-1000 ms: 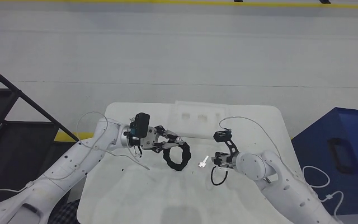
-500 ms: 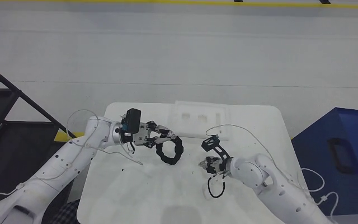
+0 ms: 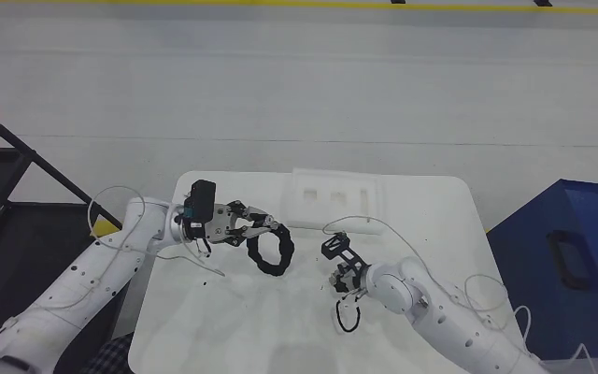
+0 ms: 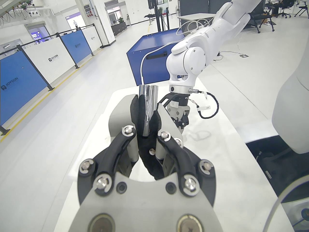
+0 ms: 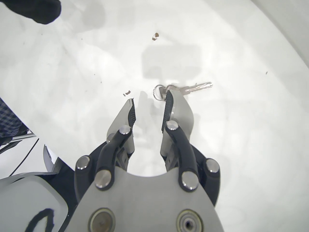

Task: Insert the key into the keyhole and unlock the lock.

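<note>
My left gripper (image 3: 249,234) (image 4: 144,124) is shut on the lock (image 3: 269,252), a black fabric-covered loop with a chrome cylinder (image 4: 148,95), held above the table's left middle. The silver key (image 5: 190,88) with its small ring (image 5: 158,92) lies flat on the white table (image 3: 280,327). My right gripper (image 3: 338,279) (image 5: 149,98) hovers low over it, open, with one fingertip (image 5: 169,97) right at the key's head and nothing between the fingers. A black end of the lock (image 5: 31,3) shows beyond it. The right gripper (image 4: 179,119) faces the lock across a short gap.
A white moulded tray (image 3: 336,198) sits at the table's back edge. A blue bin (image 3: 551,252) stands off the table's right side. A black cable loop (image 3: 348,318) hangs from the right wrist. Small brown specks (image 5: 155,36) dot the tabletop.
The left arm has drawn the lock leftwards and a little back. The right arm has shifted left and down, so its open gripper now covers the key in the top view.
</note>
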You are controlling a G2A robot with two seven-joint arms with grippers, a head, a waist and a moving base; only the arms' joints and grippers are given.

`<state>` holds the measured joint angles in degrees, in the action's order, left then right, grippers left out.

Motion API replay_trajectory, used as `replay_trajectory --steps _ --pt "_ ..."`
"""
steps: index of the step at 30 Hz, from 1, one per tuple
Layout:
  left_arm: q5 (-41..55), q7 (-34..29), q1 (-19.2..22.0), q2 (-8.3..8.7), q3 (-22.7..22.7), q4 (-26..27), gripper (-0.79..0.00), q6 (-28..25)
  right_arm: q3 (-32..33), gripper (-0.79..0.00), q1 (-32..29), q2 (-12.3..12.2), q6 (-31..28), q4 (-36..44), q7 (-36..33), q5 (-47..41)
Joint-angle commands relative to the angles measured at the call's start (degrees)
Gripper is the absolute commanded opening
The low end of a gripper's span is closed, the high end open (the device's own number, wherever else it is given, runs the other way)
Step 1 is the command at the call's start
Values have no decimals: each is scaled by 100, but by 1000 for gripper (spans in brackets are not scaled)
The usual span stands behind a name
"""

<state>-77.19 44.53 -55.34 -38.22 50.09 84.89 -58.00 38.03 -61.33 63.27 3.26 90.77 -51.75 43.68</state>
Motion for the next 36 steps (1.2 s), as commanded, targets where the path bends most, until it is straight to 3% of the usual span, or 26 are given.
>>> replay_trajectory --steps 1,11,36 --pt "15 -23 -62 35 78 47 -785 0 -54 -517 55 41 0 -75 -39 3" --pt "126 -124 -343 136 348 186 -785 0 -272 -517 227 220 28 -396 -202 62" --pt "129 -127 -350 137 353 187 -785 0 -237 -579 236 439 132 -552 94 478"
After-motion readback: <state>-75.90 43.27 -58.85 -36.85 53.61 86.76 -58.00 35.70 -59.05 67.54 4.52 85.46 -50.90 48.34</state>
